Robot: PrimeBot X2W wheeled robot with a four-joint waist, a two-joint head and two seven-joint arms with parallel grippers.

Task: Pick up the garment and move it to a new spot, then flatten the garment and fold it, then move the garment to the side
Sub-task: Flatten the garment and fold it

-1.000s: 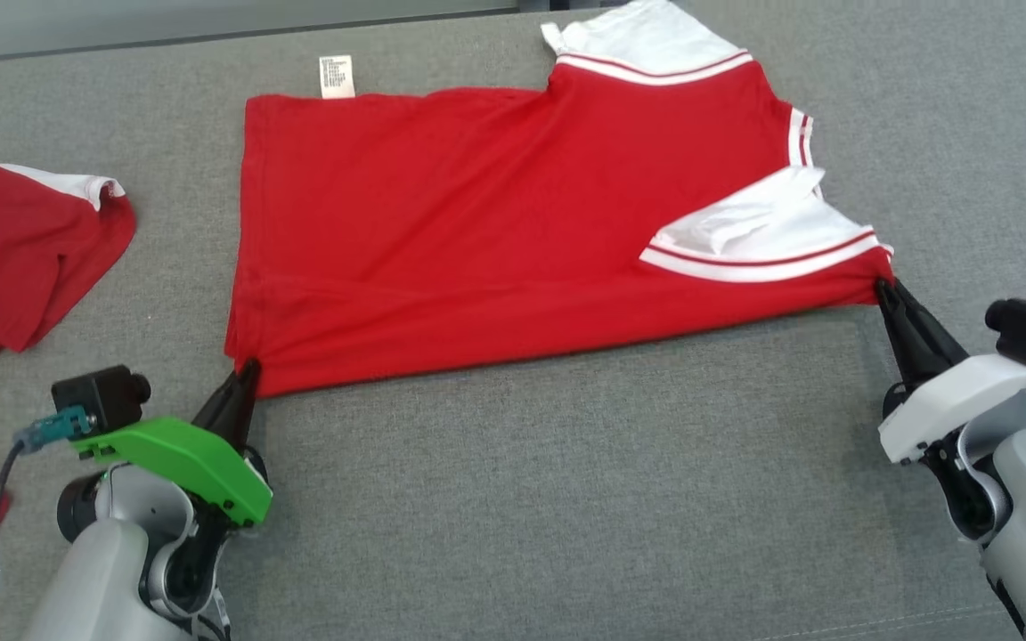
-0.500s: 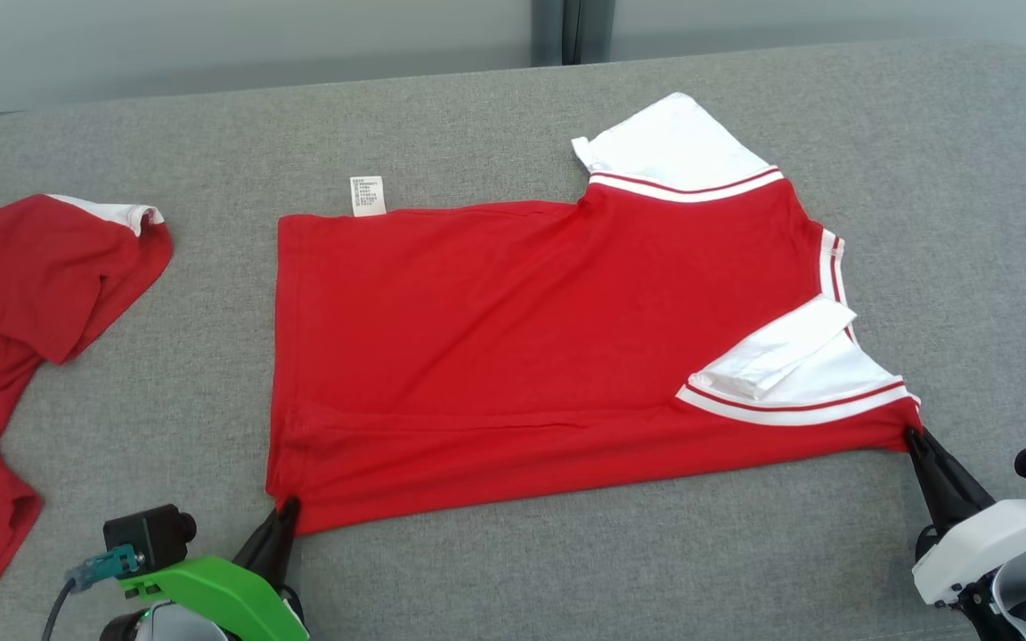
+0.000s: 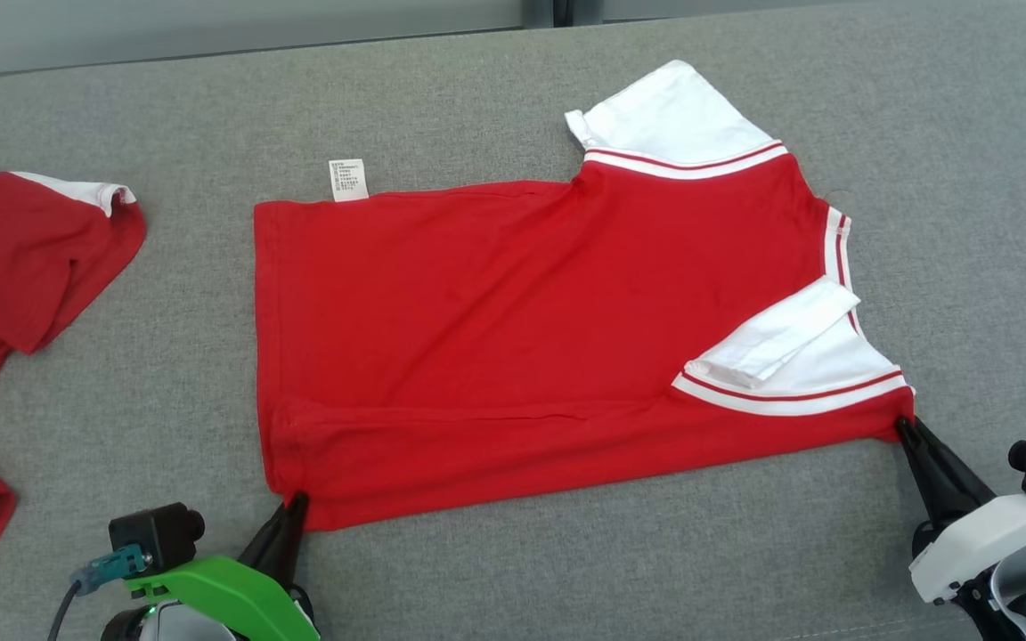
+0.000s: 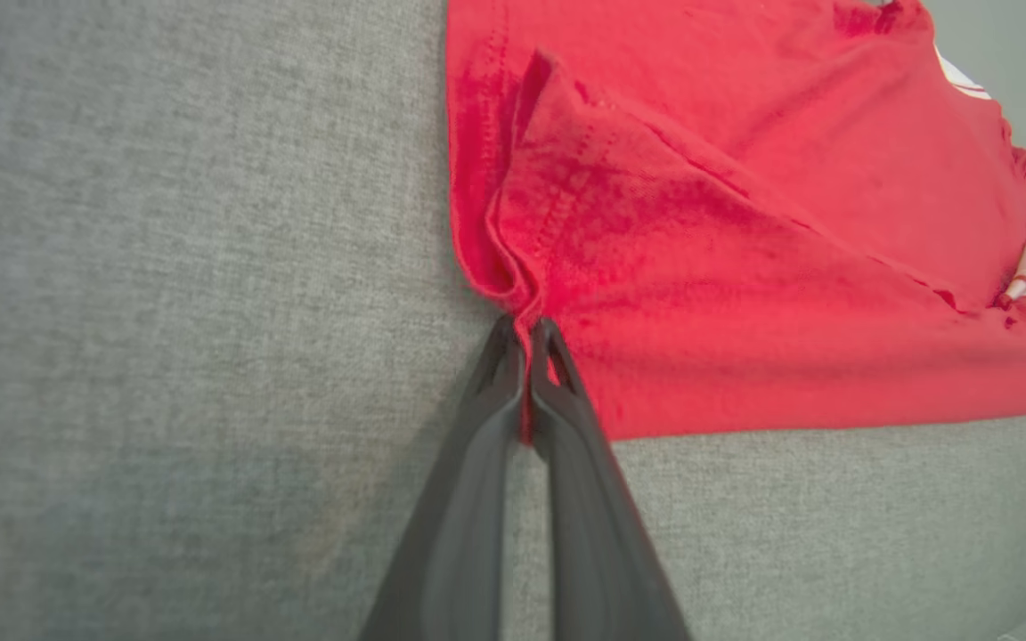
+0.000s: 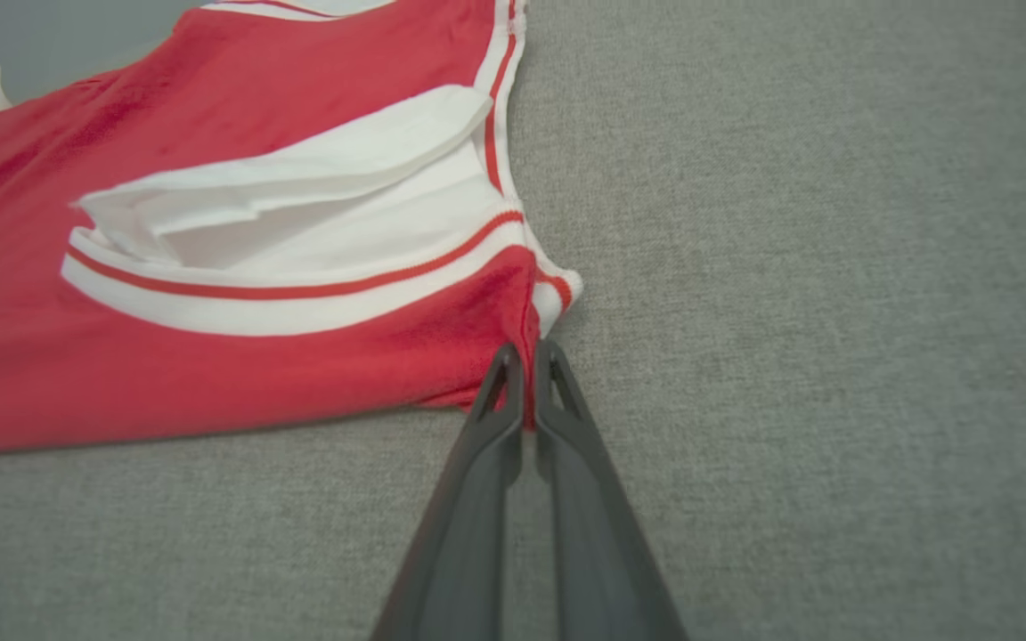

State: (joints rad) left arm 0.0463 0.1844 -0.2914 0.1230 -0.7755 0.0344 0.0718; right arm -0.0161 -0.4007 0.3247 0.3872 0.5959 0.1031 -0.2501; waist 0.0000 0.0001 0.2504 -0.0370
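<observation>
A red garment (image 3: 495, 338) with white sleeves and striped trim lies spread on the grey surface, near edge folded over. My left gripper (image 3: 297, 500) is shut on its near left hem corner, and the left wrist view shows red cloth (image 4: 655, 267) pinched between the dark fingertips of that gripper (image 4: 526, 331). My right gripper (image 3: 903, 425) is shut on the near right corner by the white sleeve (image 3: 789, 356). In the right wrist view the right gripper (image 5: 526, 352) pinches the red edge of the garment (image 5: 210, 374) under the striped band.
A second red garment (image 3: 5, 294) with white trim lies bunched at the left edge. A white care label (image 3: 348, 179) sticks out at the far hem. The grey cushioned surface (image 3: 611, 561) ends in a far edge along the top.
The head camera shifted, so the whole scene sits lower than a second ago. Both grippers have kept their hold on the near corners, and the garment looks a little flatter.
</observation>
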